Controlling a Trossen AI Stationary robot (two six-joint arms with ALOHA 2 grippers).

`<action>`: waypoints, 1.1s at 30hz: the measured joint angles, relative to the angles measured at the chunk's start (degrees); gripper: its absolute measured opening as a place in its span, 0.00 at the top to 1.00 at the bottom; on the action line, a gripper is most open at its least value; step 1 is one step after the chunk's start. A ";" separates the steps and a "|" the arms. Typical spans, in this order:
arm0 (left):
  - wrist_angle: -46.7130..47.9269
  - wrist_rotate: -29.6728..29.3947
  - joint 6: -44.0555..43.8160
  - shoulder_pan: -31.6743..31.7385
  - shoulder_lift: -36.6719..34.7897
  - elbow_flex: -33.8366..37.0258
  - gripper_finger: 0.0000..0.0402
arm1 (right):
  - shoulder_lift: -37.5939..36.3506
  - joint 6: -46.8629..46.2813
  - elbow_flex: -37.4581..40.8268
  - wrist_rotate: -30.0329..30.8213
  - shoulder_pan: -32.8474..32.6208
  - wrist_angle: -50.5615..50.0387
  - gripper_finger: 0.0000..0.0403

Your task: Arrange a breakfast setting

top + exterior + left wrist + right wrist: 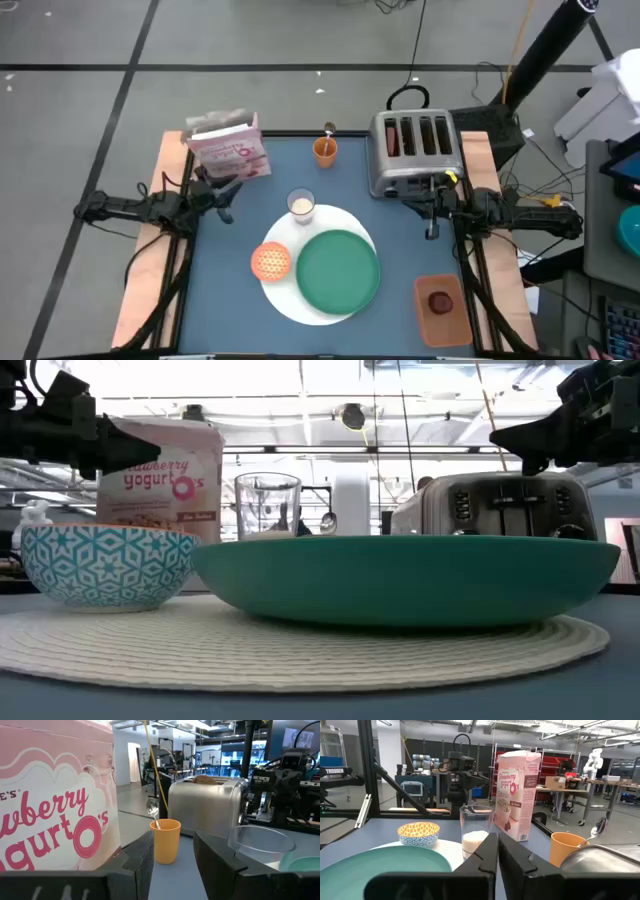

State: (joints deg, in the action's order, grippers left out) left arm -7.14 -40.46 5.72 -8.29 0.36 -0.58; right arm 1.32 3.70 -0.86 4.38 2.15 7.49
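Note:
A round white mat (318,300) carries a large green plate (337,268), a bowl (271,261) that is orange inside and blue-patterned outside, and a glass of milk (301,205). The pink cereal box (228,148) stands at the far left. My left gripper (172,840) is open just beside it, with nothing between its fingers. A spoon (328,130) stands in an orange cup (325,150). A brown bagel (205,779) sticks out of the toaster. My right gripper (432,228) is shut and empty, in front of the toaster. The dark red fruit (440,301) lies on a tray. My left gripper has the outer side of one finger (140,855) next to the cereal box's lower front (100,850). I cannot tell whether it touches the box. Nothing is between its fingers.
The silver toaster (413,150) stands at the far right. The orange tray (442,318) lies at the near right corner. Bare blue table (220,290) shows left of the mat and between the cup and the glass.

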 joint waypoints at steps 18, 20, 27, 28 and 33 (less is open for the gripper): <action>-0.02 0.00 0.00 0.02 0.00 0.00 0.64 | 0.00 0.00 0.02 0.00 0.00 0.00 0.97; -0.02 -0.01 0.00 0.02 0.00 0.00 0.64 | -0.01 0.00 0.02 0.02 0.00 0.00 0.97; 0.00 -0.01 2.82 0.02 0.00 -0.01 0.64 | 0.00 0.00 0.00 0.02 0.00 0.00 0.97; 0.00 -0.01 3.02 0.02 0.00 0.00 0.64 | -0.01 0.01 0.01 0.01 0.01 0.00 0.97; -0.03 -0.03 7.32 0.02 0.00 0.00 0.64 | -0.01 0.01 0.00 0.01 0.01 0.00 0.97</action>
State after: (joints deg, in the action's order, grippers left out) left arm -7.16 -40.49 13.04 -8.27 0.36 -0.58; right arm 1.31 3.72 -0.86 4.39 2.16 7.49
